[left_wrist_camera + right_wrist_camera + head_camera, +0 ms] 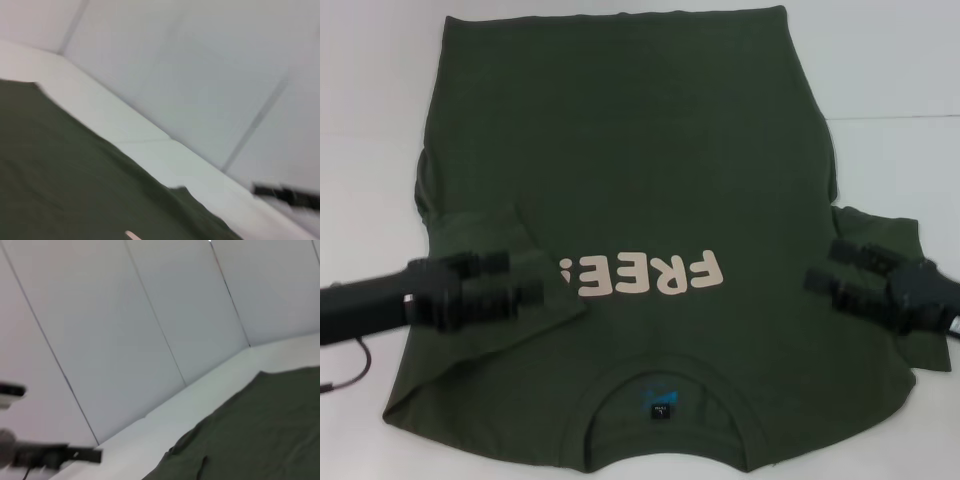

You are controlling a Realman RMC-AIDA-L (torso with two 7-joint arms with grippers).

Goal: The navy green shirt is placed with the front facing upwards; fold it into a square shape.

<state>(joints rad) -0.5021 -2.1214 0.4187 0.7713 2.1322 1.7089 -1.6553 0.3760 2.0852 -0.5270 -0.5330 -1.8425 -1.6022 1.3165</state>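
Nearest you, along the worktop's near edge, lies the collar of the navy green shirt, its blue label showing; the hem runs off toward the far edge, so the cream "FREE!" lettering reads upside down from the head view. The shirt is spread front-up across the middle of the white worktop.

You are in the sleeve-folding step. On the left side the sleeve has been brought inward, its plain back now lying over the chest and covering the last character of the lettering. The left pincer is held above that flap; its fingers reach over the cloth, but do not touch it. The right pincer is at the right sleeve, which is not yet folded in; whether it has cloth between its fingers, which stand wide apart, cannot be told.

Next, I judge, the right sleeve wants carrying across to match, laid flat without dragging the body askew.

Hidden from you: the fabric under both arms, the far hem's corners partly, and whether the right pincer has hold of cloth. Neither wrist view shows its own fingers, but each shows green cloth, worktop, pale wall panels and the other pincer.
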